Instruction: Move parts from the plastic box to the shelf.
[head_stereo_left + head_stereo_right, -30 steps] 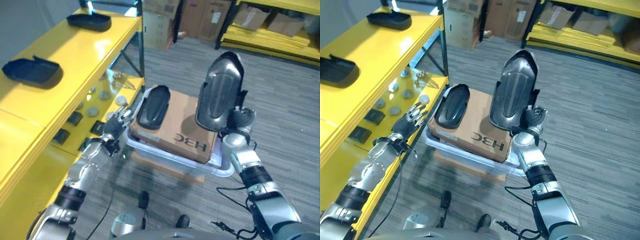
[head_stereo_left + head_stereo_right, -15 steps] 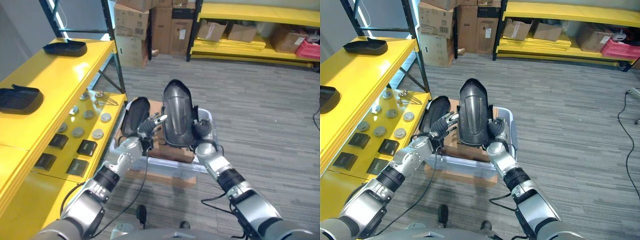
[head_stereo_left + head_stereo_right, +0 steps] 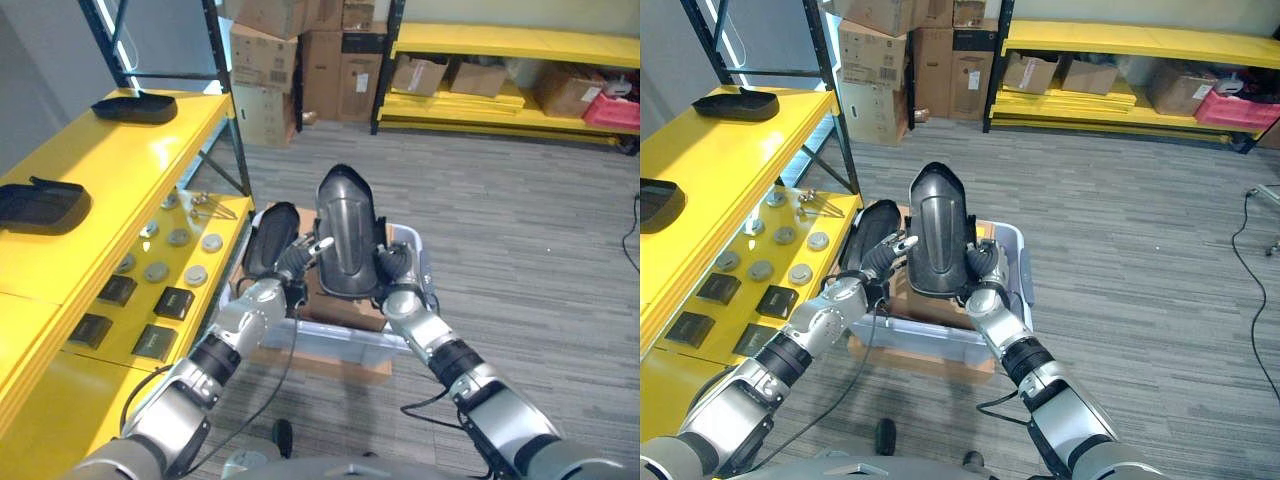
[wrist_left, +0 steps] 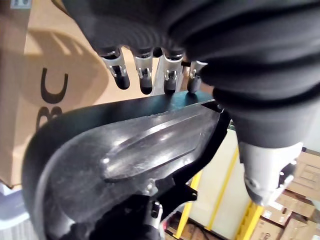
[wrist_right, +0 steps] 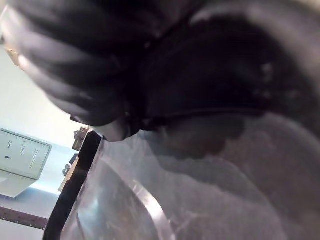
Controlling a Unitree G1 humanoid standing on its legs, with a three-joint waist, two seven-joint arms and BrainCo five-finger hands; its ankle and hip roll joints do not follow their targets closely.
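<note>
Part in hand: we are holding a black part (image 3: pixel 344 232) upright above the box (image 3: pixel 418 262), its narrow end pointing up.
Right hand: our right hand (image 3: pixel 392 270) is gripping the part's lower edge on the side away from the shelf (image 3: pixel 130 170), fingers curled round it.
Left hand: our left hand (image 3: pixel 298 260) is reaching in with its fingers (image 4: pixel 145 80) loose and straight, the tips just at the part's rim on the shelf side; we are judging that they are steadying, not clasping.
Second part: another black part (image 3: pixel 268 237) is lying on the carton (image 3: pixel 340 308) that is sitting in the box, between the held part and the shelf.
Handling: the part is looking like a stiff, glossy moulded shell, so we are judging it light but slippery and awkward by its length; the safest hold is probably at both long edges, near the middle, one hand each side.
Count of parts: we are counting four, one held, one on the carton and two trays (image 3: pixel 134 106) (image 3: pixel 40 204) on the shelf's top level.
Other items: round metal pieces (image 3: pixel 180 238) and dark square pieces (image 3: pixel 154 340) are lying on the shelf's lower level; some are too small for us to count surely.
</note>
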